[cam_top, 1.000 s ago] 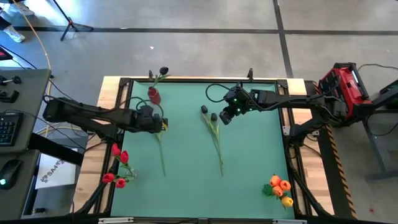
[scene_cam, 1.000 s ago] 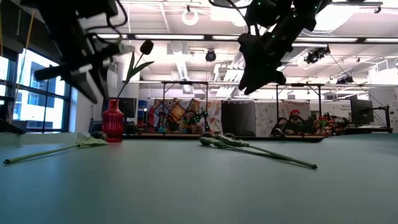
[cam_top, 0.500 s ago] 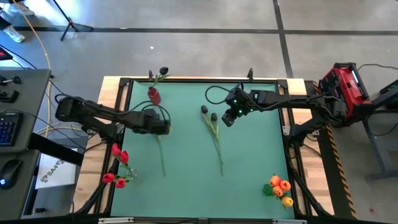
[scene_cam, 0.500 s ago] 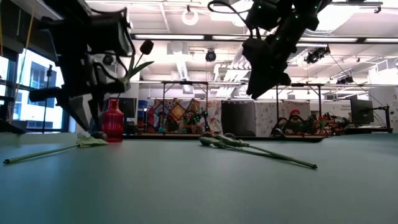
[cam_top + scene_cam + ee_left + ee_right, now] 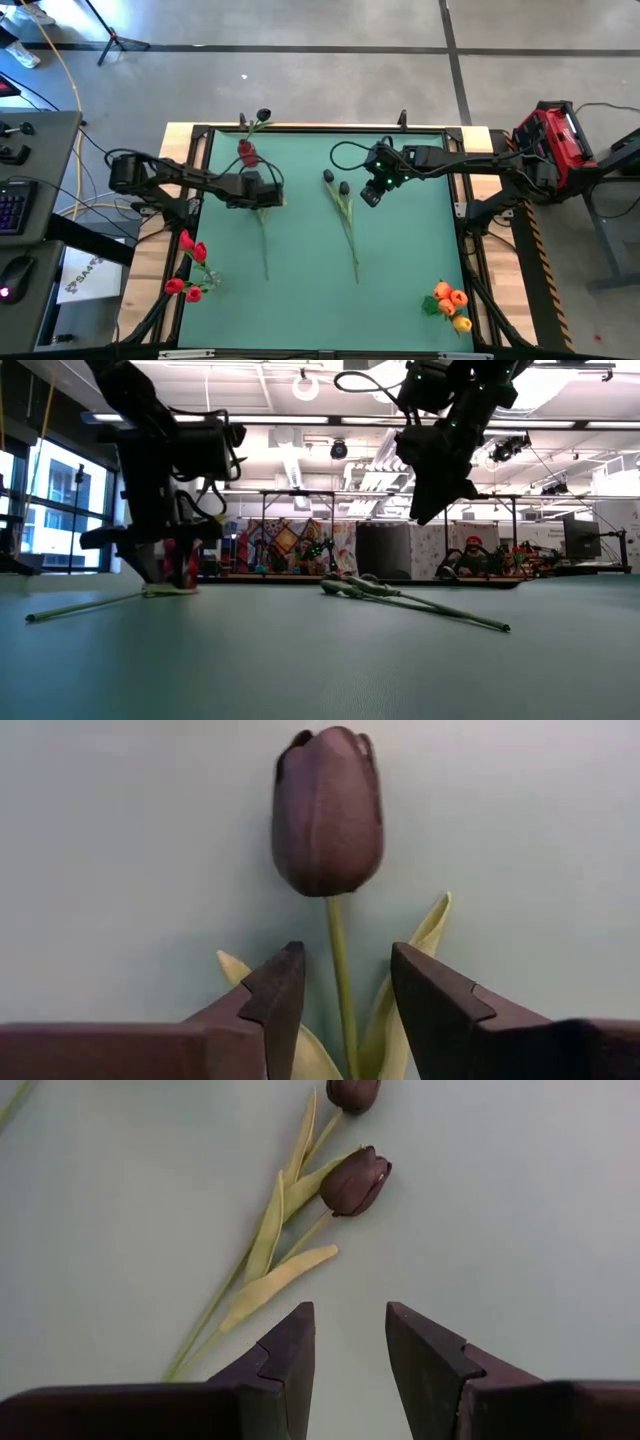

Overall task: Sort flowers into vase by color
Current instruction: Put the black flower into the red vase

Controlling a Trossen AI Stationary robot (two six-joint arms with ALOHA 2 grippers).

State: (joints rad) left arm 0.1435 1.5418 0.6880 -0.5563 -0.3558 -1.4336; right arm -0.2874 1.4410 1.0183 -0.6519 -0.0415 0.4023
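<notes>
Left gripper (image 5: 340, 985) unclenched astride black tulip (image 5: 327, 812) stem; right gripper (image 5: 348, 1342) unclenched

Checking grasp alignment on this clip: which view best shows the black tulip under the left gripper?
The left wrist view: the black tulip fills it, its stem running between the open fingers of the left gripper. The high view shows only its stem below the gripper. The low view shows the stem lying flat.

Red vase (image 5: 247, 153) w/ 1 black tulip (image 5: 263, 114) stands just behind left gripper (image 5: 272, 190); mat centre-front (image 5: 300, 300) lies bare.
</notes>
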